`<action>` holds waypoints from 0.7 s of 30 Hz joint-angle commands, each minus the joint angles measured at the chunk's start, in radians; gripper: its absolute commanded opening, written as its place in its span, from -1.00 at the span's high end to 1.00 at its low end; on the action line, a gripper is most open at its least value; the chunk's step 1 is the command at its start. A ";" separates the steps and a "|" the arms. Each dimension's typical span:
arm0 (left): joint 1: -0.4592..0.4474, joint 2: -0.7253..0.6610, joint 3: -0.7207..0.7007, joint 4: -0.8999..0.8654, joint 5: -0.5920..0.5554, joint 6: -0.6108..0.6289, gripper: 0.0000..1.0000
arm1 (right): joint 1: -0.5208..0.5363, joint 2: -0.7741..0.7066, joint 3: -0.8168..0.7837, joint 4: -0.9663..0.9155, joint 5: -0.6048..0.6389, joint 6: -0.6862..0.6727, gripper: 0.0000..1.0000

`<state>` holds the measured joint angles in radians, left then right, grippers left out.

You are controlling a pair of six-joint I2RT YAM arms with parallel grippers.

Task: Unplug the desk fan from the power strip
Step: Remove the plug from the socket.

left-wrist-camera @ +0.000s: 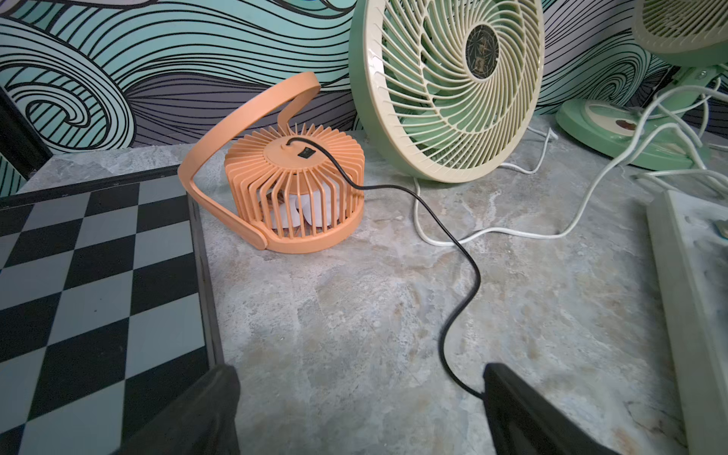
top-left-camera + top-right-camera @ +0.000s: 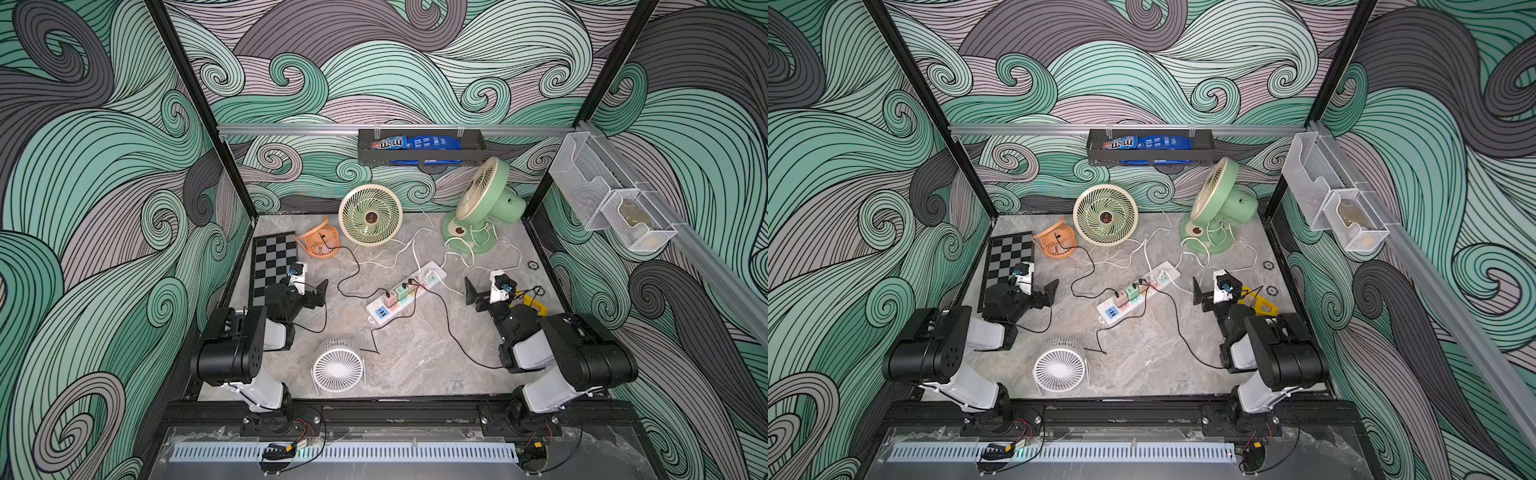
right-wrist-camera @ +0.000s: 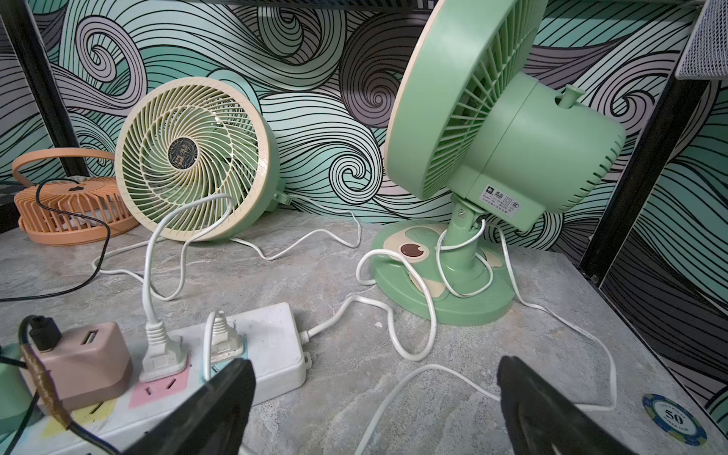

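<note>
Power strip point(image 2: 380, 312) lay diagonally mid-table point(image 2: 415, 365), between the two arms. All plugs were seated: two white plugs point(image 3: 161, 350) at the corded end, in the pink and blue sockets, and two USB adapters point(image 3: 90, 362) with black leads nearer the blue USB end. Nothing pulled yet.

Left gripper point(image 2: 318, 295) sat beside the chessboard point(image 2: 272, 262), jaws wide, empty. The orange fan's black lead ran past one finger; contact unclear. Right gripper point(image 2: 471, 295) sat just beside the strip's corded end, jaws wide, empty. In its wrist view one finger overlapped the strip edge by the blue-socket plug.

My read: pre-grasp, approach not begun. Four fans around: green pedestal fan point(image 2: 486, 195), cream round fan point(image 2: 370, 216) and orange fan point(image 2: 318, 243) at the back, white fan point(image 2: 337, 370) up front. White cords ran toward the pedestal and cream fans but were tangled, so I couldn't trace which plug fed which.

Next move likely needs:
- Settle which plug belongs to the target fan.
- Bring the right gripper over it, pinch the plug body rather than the cord, and pull straight along the pins.
- Mind finger clearance, since the plugs sat side by side.
- Pin the strip with the left gripper. It looked light and unfixed and could lift with the plug.
</note>
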<state>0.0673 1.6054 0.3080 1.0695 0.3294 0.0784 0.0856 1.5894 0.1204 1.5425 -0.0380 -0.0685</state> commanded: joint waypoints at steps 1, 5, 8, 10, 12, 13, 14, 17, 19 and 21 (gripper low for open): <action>-0.001 -0.013 0.022 -0.006 -0.062 -0.018 -0.98 | 0.002 -0.008 0.000 0.029 -0.014 -0.007 -0.98; -0.002 -0.013 0.023 -0.008 -0.064 -0.020 -0.98 | 0.003 -0.008 0.001 0.028 -0.014 -0.007 -0.98; -0.001 -0.013 0.031 -0.023 -0.064 -0.020 -0.98 | 0.003 -0.007 0.000 0.029 -0.014 -0.007 -0.98; -0.002 -0.013 0.035 -0.030 -0.062 -0.019 -0.98 | 0.002 -0.008 -0.001 0.028 -0.014 -0.007 -0.98; -0.002 -0.013 0.037 -0.035 -0.060 -0.019 -0.98 | 0.003 -0.008 -0.001 0.028 -0.014 -0.008 -0.98; -0.001 -0.012 0.037 -0.037 -0.060 -0.020 -0.98 | 0.003 -0.008 -0.001 0.028 -0.014 -0.007 -0.98; -0.002 -0.013 0.037 -0.037 -0.059 -0.020 -0.98 | 0.003 -0.008 -0.001 0.028 -0.014 -0.008 -0.98; -0.002 -0.013 0.037 -0.037 -0.059 -0.019 -0.98 | 0.003 -0.008 0.000 0.028 -0.014 -0.007 -0.98; -0.002 -0.013 0.038 -0.036 -0.059 -0.020 -0.98 | 0.003 -0.008 0.000 0.028 -0.014 -0.007 -0.98; -0.002 -0.013 0.039 -0.038 -0.060 -0.019 -0.98 | 0.002 -0.008 0.000 0.028 -0.014 -0.008 -0.98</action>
<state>0.0673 1.6054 0.3206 1.0447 0.2741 0.0669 0.0856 1.5894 0.1204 1.5425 -0.0383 -0.0685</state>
